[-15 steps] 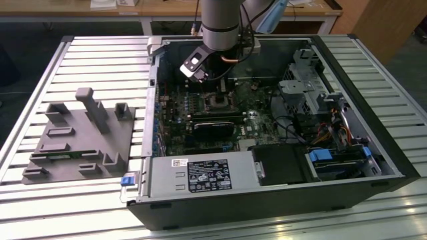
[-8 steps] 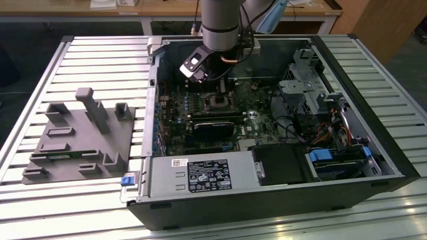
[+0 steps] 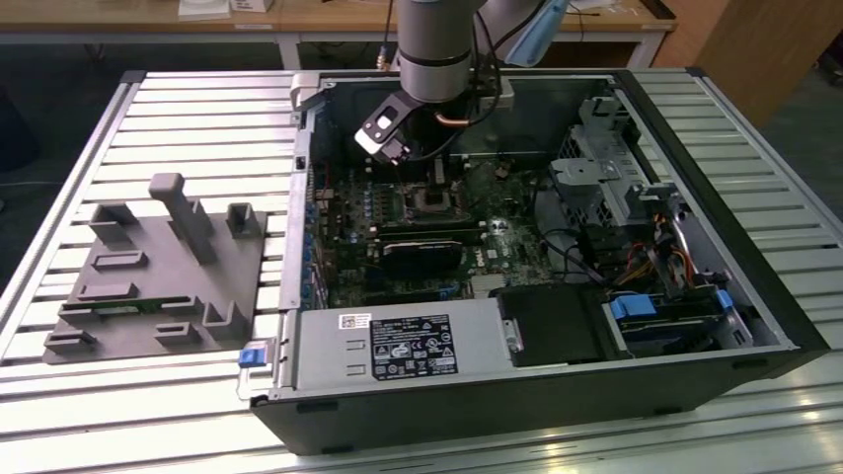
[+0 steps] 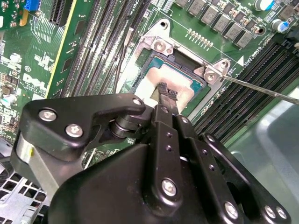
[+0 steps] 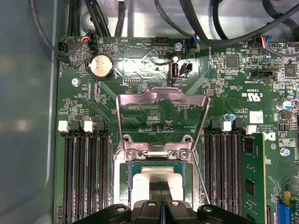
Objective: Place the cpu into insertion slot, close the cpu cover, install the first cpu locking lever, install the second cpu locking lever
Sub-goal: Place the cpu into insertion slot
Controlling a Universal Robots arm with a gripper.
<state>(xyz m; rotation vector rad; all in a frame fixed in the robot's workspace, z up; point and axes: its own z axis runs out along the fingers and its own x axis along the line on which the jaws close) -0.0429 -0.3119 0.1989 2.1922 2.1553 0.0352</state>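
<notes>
Jaws closed together with nothing between them, fingertips (image 4: 162,88) pointing down at the middle of the cpu (image 4: 149,84). Whether they touch its silvery top or hang just above it cannot be told. Being shut and centred, they look placed to press or steady the chip rather than to grip it.

The cpu lies flat inside the insertion slot (image 4: 180,63), its edges square with the socket's dark border, so it seems seated.

In the first wrist view the cpu cover (image 5: 161,93), a thin metal frame with a large window, stands swung back from its hinge at the far side of the socket. The green board shows through the window. The cover is open to leave the socket free from above, and it is not yet closed.

A thin metal locking lever (image 4: 261,88) sticks out past one corner of the socket, unlatched. Rows of long black memory slots (image 5: 86,177) run along both sides.

In the exterior view the arm (image 3: 435,39) reaches down into an open computer case (image 3: 737,296) lying on its side on a slatted metal worktop (image 3: 197,109). A grey parts holder (image 3: 158,276) sits on the exterior view's left.
</notes>
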